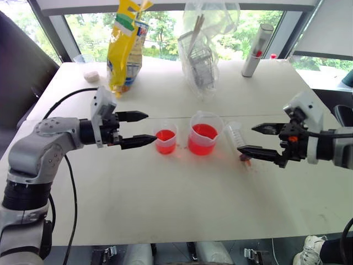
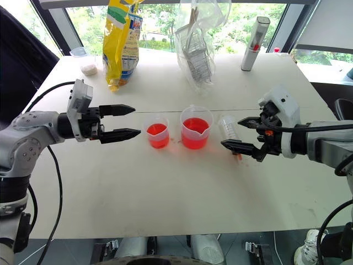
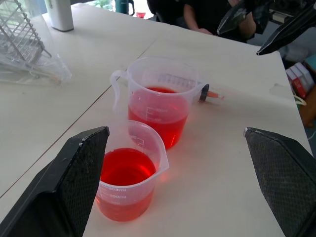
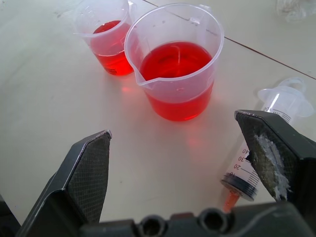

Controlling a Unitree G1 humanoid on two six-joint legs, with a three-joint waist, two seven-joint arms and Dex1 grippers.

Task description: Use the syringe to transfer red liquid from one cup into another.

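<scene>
The syringe (image 4: 266, 136), flat on the counter (image 1: 165, 204), is off to one side, under one finger of the wide-spread right tool (image 1: 263, 141); left tool (image 1: 139, 129) likewise wide

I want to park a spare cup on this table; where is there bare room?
The near half of the table, in front of the smaller cup, larger beaker and syringe, is bare. The far edge is crowded: yellow bag, plastic-wrapped rack, white cylinder.

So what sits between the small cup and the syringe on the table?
The larger beaker, holding red liquid, stands between the smaller cup and the syringe lying on the table, seen in the left eye view.
</scene>
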